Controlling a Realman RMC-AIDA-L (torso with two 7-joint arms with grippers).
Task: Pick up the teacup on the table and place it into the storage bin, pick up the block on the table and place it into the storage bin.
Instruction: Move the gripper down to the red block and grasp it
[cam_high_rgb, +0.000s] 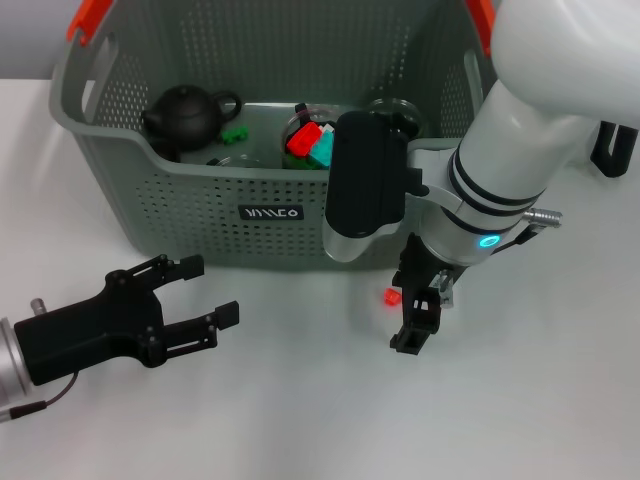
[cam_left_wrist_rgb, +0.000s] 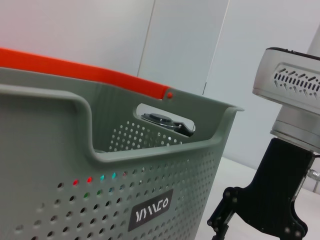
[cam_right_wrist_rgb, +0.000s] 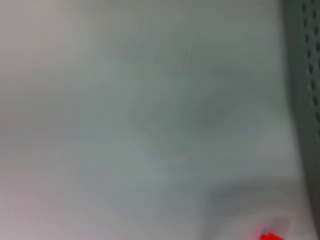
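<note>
- The right gripper (cam_high_rgb: 418, 315) is hanging low over the table (cam_high_rgb: 300, 420), just in front of the storage bin (cam_high_rgb: 180, 215), with the small red block (cam_high_rgb: 392, 297) lying on the table just to its left, close to the fingers.
- Its fingers are pointing down at the surface, and they are parted; nothing seems to be between them.
- The block is showing in the right wrist view as a red fleck (cam_right_wrist_rgb: 270, 236) at the edge, so the arm is probably lining up to take it.
- The left gripper (cam_high_rgb: 205, 295) is held up at the near left, fingers spread and empty, well apart from the block, likely keeping clear of the working arm.
- The bin is already holding a dark teapot (cam_high_rgb: 185, 112), red and teal blocks (cam_high_rgb: 310, 145) and what may be the teacup at the far right, though that part is too hidden to be sure.
</note>
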